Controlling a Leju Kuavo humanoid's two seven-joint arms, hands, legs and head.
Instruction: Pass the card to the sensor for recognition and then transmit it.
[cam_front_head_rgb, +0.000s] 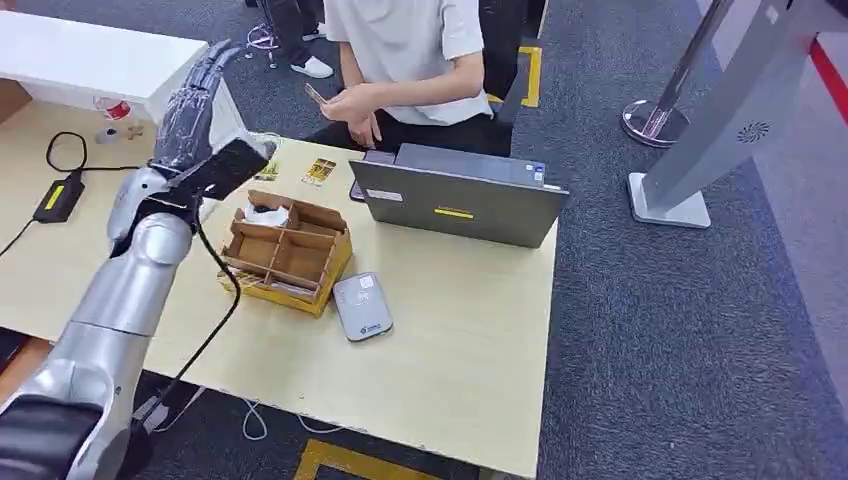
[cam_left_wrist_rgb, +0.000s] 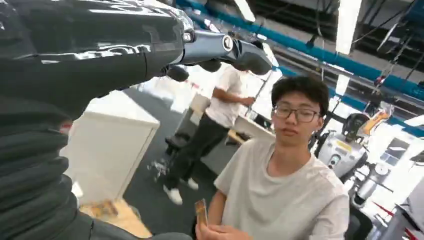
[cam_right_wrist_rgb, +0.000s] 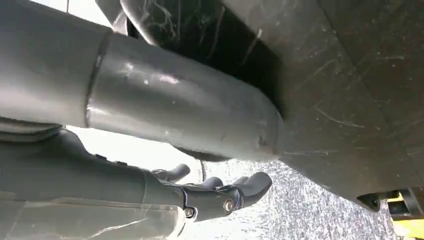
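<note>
Left hand (cam_front_head_rgb: 195, 100), dark grey and ribbed, raised above the worktop's far left part on a smooth silver arm; its fingers are extended and spread, holding nothing. Right hand (cam_right_wrist_rgb: 220, 192), seen from its wrist camera beside dark scratched body panels above speckled carpet; its fingers are loosely curled and apart, with nothing between them.

The card (cam_left_wrist_rgb: 201, 212), a thin tan rectangle, stands with its long axis roughly upright in the hands of a seated person (cam_front_head_rgb: 405, 50) in a pale T-shirt, beyond the worktop's far edge.

The worktop (cam_front_head_rgb: 470, 330) is pale, smooth wood laminate. Near its centre sits a compartmented cardboard box (cam_front_head_rgb: 288, 252); touching or just beside the box's near right corner lies the sensor (cam_front_head_rgb: 362, 306), a flat grey rounded-corner reader. A grey laptop (cam_front_head_rgb: 455, 195) stands open at the far edge, its lid back facing the robot. Two small yellowish cards (cam_front_head_rgb: 318, 171) lie left of it.

Floor: dark grey carpet with yellow tape marks (cam_front_head_rgb: 345, 462).
</note>
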